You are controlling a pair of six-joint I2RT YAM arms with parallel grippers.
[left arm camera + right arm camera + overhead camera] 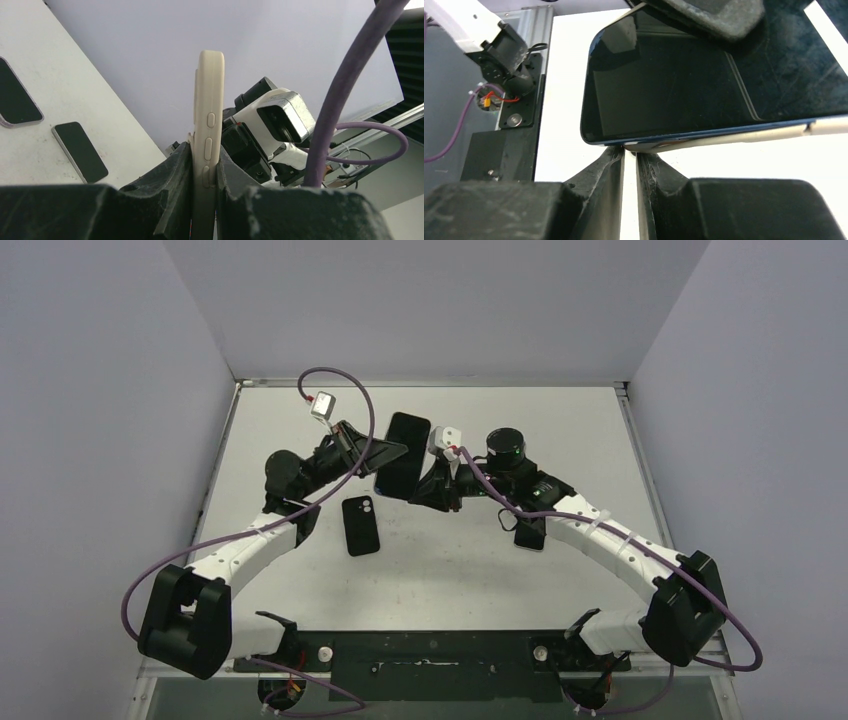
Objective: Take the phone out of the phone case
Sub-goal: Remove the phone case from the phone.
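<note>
A dark phone in a cream case is held up above the table, edge-on in the left wrist view. My left gripper is shut on the cased phone, clamping its front and back. My right gripper is nearly closed, with only a thin empty slit between its jaws. Its tips touch the lower edge of the phone near a corner. In the right wrist view the phone's screen and blue rim show, with the cream case edge parted slightly from the rim toward the right.
A black phone lies flat on the white table below the held phone. Another phone lies under my right arm. A third device lies at the left edge of the left wrist view. Purple cables loop over both arms.
</note>
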